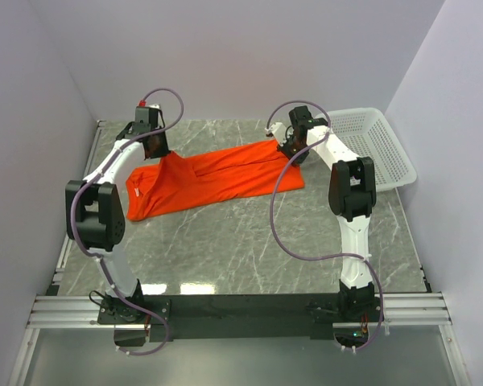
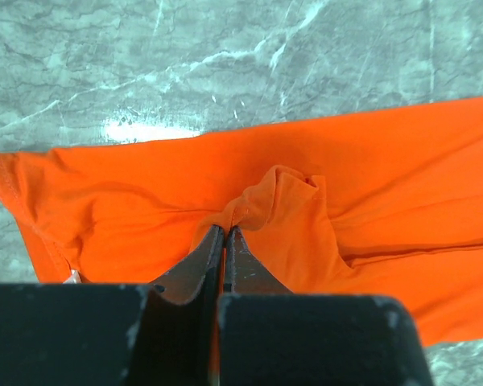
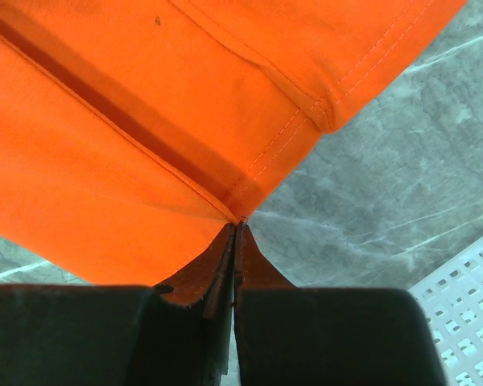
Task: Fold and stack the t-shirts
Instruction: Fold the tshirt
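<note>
T-shirt (image 1: 217, 181), the orange one, lies stretched across the far half of the marble table (image 1: 249, 249), running from about ten o'clock to one o'clock and looking partly folded lengthwise. The left gripper (image 2: 225, 229) has its fingers pressed together on a puckered bit of cloth at the ten o'clock end, which stands up in a little peak. The right gripper (image 3: 235, 227) pinches a hemmed corner at the one o'clock end, biting only the very edge. That's the worry: the right's hold looks thin, so a hard pull across could let the corner slip out and the fold would collapse. On the left, the pinch seems to gather just the top layer, so the layers might part and bunch. The white basket (image 1: 378, 145) sits at two o'clock, near the right arm, and a wide swing could clip it.
</note>
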### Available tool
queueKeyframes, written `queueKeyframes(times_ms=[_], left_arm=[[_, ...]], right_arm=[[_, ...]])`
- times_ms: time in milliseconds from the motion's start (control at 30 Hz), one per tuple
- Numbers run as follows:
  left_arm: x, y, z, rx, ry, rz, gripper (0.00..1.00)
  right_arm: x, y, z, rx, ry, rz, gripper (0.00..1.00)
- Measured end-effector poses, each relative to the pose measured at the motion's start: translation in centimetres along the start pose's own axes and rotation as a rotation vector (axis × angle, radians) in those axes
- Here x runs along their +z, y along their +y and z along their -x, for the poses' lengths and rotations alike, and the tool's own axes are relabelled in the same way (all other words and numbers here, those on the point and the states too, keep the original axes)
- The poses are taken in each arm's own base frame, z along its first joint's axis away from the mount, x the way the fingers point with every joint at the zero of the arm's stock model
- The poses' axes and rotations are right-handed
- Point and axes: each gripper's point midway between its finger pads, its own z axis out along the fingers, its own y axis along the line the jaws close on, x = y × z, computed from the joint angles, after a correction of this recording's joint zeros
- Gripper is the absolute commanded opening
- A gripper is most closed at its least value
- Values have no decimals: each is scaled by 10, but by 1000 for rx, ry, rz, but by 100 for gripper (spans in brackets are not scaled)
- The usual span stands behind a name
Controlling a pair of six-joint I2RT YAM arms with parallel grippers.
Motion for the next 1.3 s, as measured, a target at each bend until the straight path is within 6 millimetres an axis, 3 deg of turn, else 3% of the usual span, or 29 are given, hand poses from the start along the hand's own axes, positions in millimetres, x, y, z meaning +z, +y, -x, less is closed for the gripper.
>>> queueKeyframes(times_ms=[900, 1300], left_arm=[[33, 7, -23, 42, 72, 18, 1], [37, 12, -26, 43, 78, 36, 1]], right_arm=[[1, -2, 2, 8, -9, -9, 7], [1, -2, 2, 12, -8, -11, 10]])
